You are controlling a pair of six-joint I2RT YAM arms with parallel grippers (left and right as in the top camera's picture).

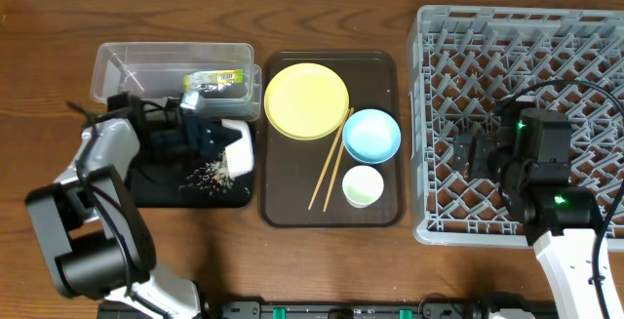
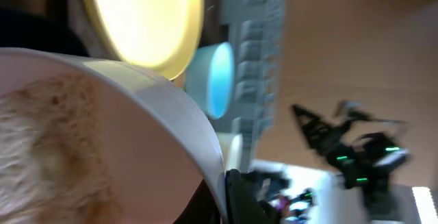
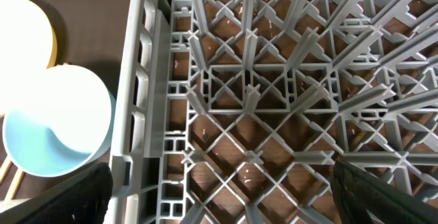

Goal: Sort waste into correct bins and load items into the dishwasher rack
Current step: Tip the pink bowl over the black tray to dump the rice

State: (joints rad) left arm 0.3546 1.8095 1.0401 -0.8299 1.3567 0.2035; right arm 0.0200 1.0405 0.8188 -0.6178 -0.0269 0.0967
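Note:
My left gripper is shut on the rim of the white bowl with a pinkish outside, held tilted on its side over the black tray. Loose rice leftovers lie on that tray below the bowl. In the left wrist view the bowl fills the lower left of the frame, with a finger on its rim. The green-and-yellow wrapper lies in the clear tub. My right gripper is open and empty over the grey rack, near its left wall. I cannot make out the white scrap.
The brown serving tray holds the yellow plate, the light blue bowl, the small white cup and the wooden chopsticks. The blue bowl lies just left of the rack in the right wrist view.

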